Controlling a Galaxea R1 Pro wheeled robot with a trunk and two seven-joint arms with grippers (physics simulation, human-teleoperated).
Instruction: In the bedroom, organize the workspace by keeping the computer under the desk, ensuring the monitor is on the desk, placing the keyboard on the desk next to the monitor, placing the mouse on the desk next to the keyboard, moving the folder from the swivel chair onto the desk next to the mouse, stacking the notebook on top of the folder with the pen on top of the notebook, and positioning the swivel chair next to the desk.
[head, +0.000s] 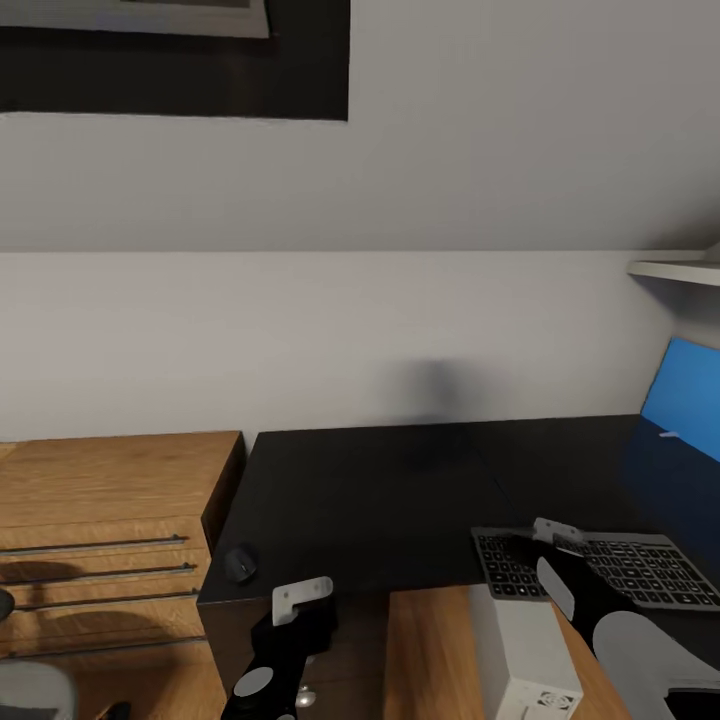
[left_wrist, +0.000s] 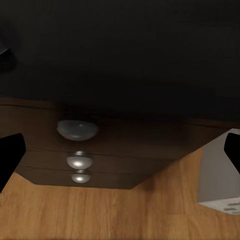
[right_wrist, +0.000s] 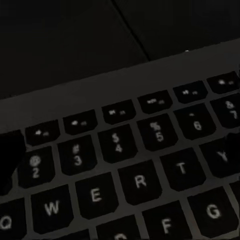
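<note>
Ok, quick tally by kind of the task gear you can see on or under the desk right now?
Keyboard: 1, on the desk
Mouse: 1, on the desk near its left front corner
Computer: 1, on the floor by the desk's front edge
Monitor: 1, on the desk at its right end
Total: 4

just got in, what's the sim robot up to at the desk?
The right gripper hovers over the left end of the keyboard, which lies on the desk near its front edge. The left gripper hangs by the front edge, open and empty. The mouse sits at the desk's left corner; the computer stands on the floor below.
</note>
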